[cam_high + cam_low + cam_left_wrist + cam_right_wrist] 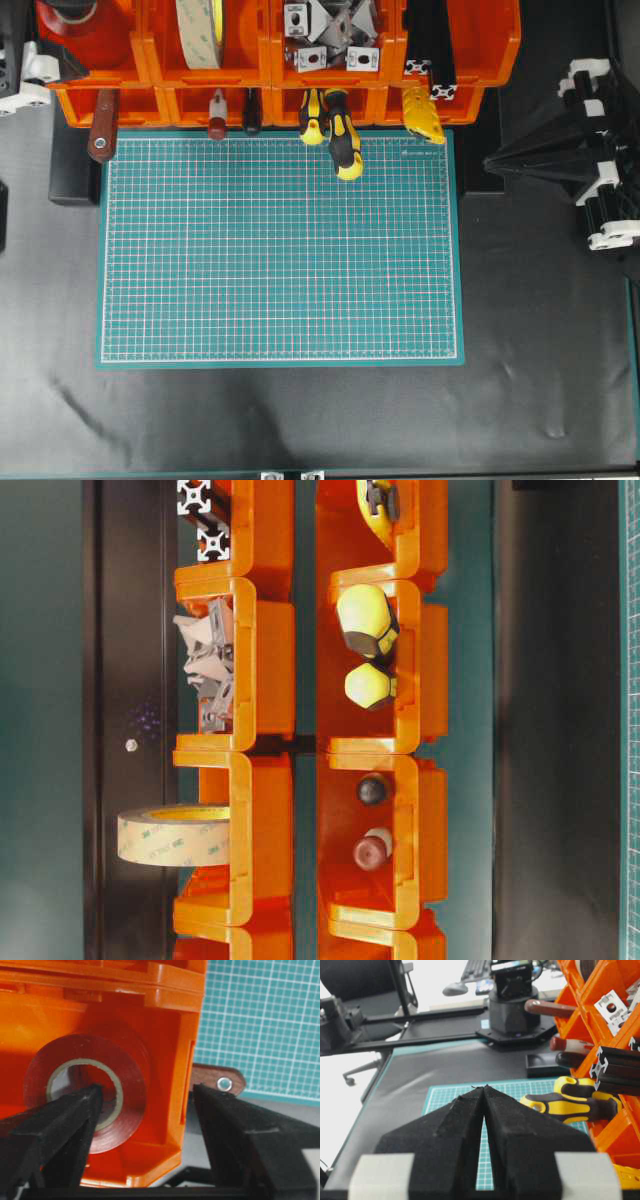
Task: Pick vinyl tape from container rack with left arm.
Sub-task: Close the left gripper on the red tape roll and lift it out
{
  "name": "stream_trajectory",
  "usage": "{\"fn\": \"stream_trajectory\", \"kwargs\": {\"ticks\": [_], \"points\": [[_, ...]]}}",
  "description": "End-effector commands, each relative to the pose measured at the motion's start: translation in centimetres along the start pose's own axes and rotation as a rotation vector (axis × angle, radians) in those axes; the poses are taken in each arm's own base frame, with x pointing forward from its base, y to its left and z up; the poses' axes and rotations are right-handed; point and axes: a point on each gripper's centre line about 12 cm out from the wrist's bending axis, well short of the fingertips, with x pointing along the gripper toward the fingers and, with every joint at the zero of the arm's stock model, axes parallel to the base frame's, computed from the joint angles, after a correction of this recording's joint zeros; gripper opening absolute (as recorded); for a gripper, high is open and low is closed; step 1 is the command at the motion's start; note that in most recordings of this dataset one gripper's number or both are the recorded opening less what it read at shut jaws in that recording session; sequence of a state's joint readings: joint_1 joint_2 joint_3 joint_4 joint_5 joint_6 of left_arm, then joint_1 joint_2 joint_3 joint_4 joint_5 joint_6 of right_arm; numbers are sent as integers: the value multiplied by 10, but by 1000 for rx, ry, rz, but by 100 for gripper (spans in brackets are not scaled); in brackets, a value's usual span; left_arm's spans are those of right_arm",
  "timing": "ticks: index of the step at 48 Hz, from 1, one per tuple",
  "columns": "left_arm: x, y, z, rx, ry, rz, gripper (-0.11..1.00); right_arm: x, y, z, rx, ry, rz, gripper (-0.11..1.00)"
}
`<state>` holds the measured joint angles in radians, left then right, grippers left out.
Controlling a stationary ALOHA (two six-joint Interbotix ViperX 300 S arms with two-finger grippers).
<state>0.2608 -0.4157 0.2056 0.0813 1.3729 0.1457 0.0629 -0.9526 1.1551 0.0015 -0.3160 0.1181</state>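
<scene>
Your left gripper (pixel 145 1105) is spread wide and holds nothing. In the left wrist view 1 finger (pixel 65 1125) crosses in front of the white core of the vinyl tape (pixel 87 1087), while the other sits outside the bin's side wall, over the dark table. Closing from here would likely pinch the orange wall along with the roll, so you probably want to shift the gripper until both fingers are inside the bin.

The tape lies flat in the upper corner bin of the container rack (pixel 280 60), its flat face turned up. That pose is why the approach is from above: the core hole faces the camera, and a finger through it with the other on the outer rim looks like the natural grip. In the overhead view the roll shows only as a red ring at the top left corner (pixel 68 12), partly cut off by the frame.

A brown tool handle with a metal eyelet (pixel 220 1080) pokes out of the bin below, just beside the outer finger; it may get nudged if you swing that way. The larger cream tape roll (pixel 175 832) sits 1 bin over and is not your target.

Your right gripper (pixel 484 1091) rests well apart at the far side, its wedge jaws pressed together and carrying nothing, clear of the left arm's work.
</scene>
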Motion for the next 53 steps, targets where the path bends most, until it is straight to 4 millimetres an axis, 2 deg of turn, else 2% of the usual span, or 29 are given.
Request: {"fn": "stream_trajectory", "kwargs": {"ticks": [1, 16, 20, 26, 39, 46, 50, 53], "points": [[-6, 3, 2, -5, -23, 9, 69, 2, 2, 12, -2, -29, 7, 0], [-10, 7, 8, 68, -47, 19, 55, 2, 2, 12, -2, -29, 7, 0], [-16, 8, 13, 73, -66, 24, 44, 2, 2, 12, -2, -27, 7, 0], [-26, 10, 19, 78, -95, 31, 19, 2, 2, 11, -2, -26, 6, 0], [-57, 12, 27, 63, -86, 25, 18, 2, 3, 12, -2, -28, 11, 0], [-77, -11, 40, 105, -126, -12, 18, 2, 3, 11, -2, -25, 9, 0], [-83, -32, 47, 129, -186, -46, 18, 2, 3, 11, 0, -27, 9, 0], [-85, -56, 54, 140, -256, -88, 18, 2, 3, 11, -2, -25, 11, 0]]}}
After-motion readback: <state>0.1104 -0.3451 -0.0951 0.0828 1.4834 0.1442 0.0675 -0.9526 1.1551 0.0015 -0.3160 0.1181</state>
